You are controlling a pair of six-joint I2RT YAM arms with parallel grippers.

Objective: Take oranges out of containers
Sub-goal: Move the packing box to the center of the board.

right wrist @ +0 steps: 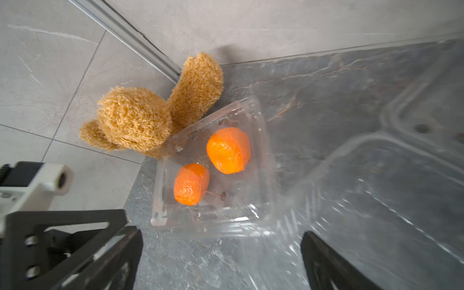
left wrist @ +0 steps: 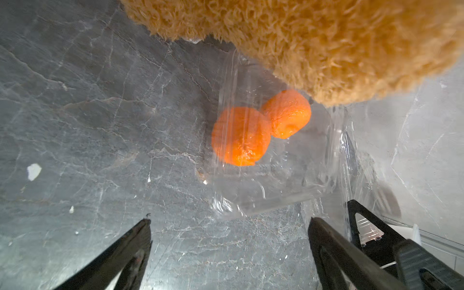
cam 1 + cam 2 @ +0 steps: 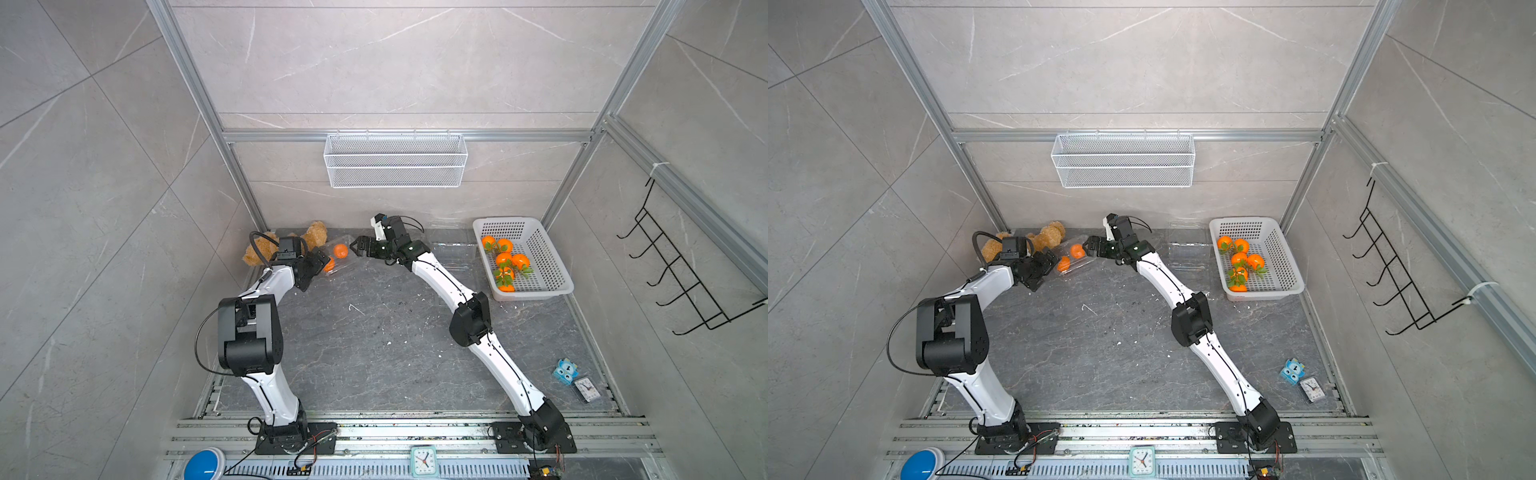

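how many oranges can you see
8 oranges: two in the clear container by the teddy bear, six in the white basket; leaves may hide more.

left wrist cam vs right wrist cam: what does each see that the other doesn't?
Left wrist only: a white chip on the table.
Right wrist only: an empty box beside the full one and the frame rail in the wall corner.
Both: the clear box holding two oranges, next to the bear, on the dark table.
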